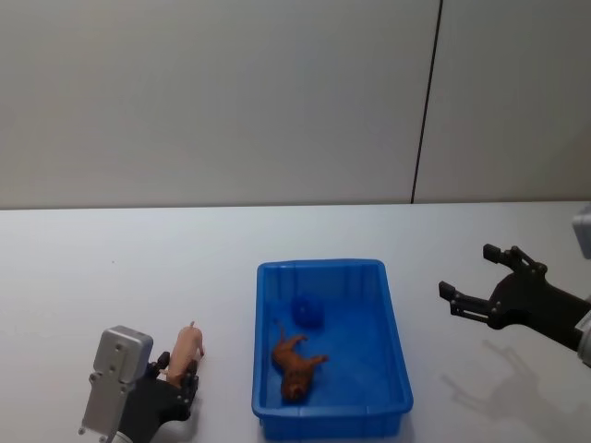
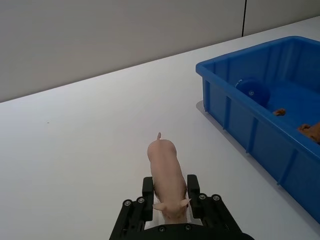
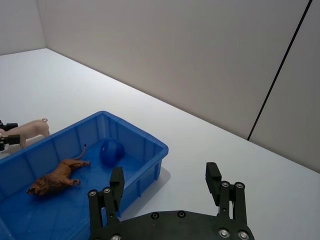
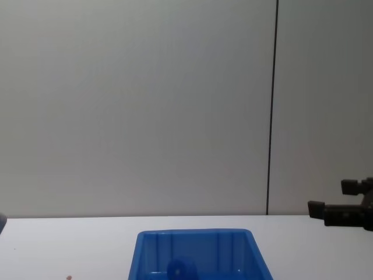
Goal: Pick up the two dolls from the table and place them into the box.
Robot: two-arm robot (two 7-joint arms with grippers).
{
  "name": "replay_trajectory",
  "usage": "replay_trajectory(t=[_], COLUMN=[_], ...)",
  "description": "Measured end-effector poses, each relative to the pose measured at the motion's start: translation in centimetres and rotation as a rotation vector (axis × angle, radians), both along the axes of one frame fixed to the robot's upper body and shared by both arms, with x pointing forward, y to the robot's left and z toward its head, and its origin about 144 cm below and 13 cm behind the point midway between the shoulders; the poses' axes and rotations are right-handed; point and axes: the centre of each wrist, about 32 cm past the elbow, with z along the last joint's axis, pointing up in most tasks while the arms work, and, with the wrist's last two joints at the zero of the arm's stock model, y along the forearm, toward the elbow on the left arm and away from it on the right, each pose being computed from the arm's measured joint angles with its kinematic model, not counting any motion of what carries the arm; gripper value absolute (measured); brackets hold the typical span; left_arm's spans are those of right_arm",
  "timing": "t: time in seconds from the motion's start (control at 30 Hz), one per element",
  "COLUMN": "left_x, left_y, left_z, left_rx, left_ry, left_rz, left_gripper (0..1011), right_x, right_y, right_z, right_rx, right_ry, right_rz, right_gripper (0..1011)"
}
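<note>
smooth pink pig (image 2: 166,177) (left hand's (image 2: 169,200))

**Count of Things on the Table**

Two dolls are counted. One, a brown lion (image 1: 297,362), is seen lying inside the box (image 1: 397,369); the other, a pale pink pig (image 2: 167,179), is seen on the table (image 1: 92,277), between the fingers of the left gripper (image 2: 170,200). One blue box is counted, and one table. One further item, a small blue rounded object (image 1: 307,312), is found in the box beside the lion, so that two things in all are counted inside it. Two grippers are counted: the left gripper and the right gripper (image 1: 480,281), one at each side of the box.
</note>
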Motion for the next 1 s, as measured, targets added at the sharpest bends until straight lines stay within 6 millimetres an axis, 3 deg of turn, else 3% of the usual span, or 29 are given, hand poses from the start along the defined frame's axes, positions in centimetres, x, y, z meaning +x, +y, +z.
replay_trajectory(t=[0.13, 0.5, 1.0], left_x=[0.0, 0.1, 2.5], left_y=[0.1, 0.2, -1.8], left_z=[0.0, 1.3, 6.0], left_rx=[0.002, 0.014, 0.034], left_ry=[-0.004, -0.057, -0.210], left_rz=[0.001, 0.000, -0.106], left_gripper=[387, 387, 387], right_x=[0.0, 0.0, 0.0], right_y=[0.0, 0.0, 0.0], right_z=[0.0, 0.0, 0.0], right_rx=[0.000, 0.000, 0.000], right_ry=[0.000, 0.000, 0.000], right_rz=[0.000, 0.000, 0.000], right_gripper=[1001, 1001, 1001])
